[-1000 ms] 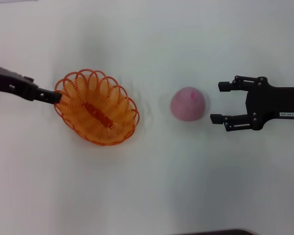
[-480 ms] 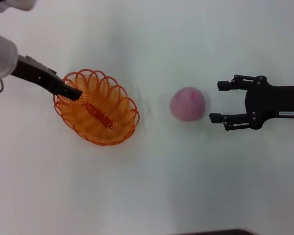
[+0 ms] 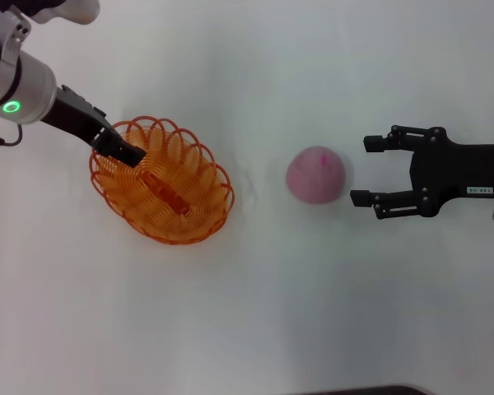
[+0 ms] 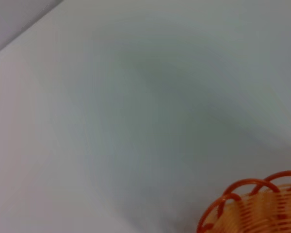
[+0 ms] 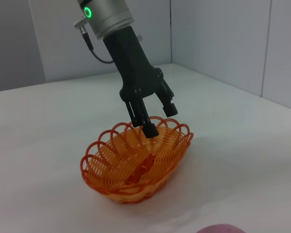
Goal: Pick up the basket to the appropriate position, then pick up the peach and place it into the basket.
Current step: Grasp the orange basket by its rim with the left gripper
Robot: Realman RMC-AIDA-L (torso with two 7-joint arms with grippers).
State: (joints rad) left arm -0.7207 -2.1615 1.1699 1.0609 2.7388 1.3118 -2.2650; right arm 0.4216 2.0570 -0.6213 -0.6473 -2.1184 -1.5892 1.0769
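Note:
The orange wire basket (image 3: 165,185) rests on the white table, left of centre. My left gripper (image 3: 128,152) hangs over its far-left rim, open, with nothing between its fingers. In the right wrist view the left gripper (image 5: 160,119) points down, one fingertip (image 5: 150,129) level with the basket (image 5: 136,165) rim and the other higher. The left wrist view shows only a piece of the basket's rim (image 4: 252,204). The pink peach (image 3: 315,174) lies right of centre, and its top edge (image 5: 223,228) just shows in the right wrist view. My right gripper (image 3: 366,169) stands open just right of the peach, apart from it.
The white table (image 3: 255,313) runs all around the basket and peach. Grey wall panels (image 5: 223,39) stand behind the table's far edge. A dark edge (image 3: 362,390) shows at the bottom of the head view.
My left gripper has moved further in over the basket's left rim, and the arm has risen and swung to reach in from the upper left. The basket, peach and right gripper have stayed put.

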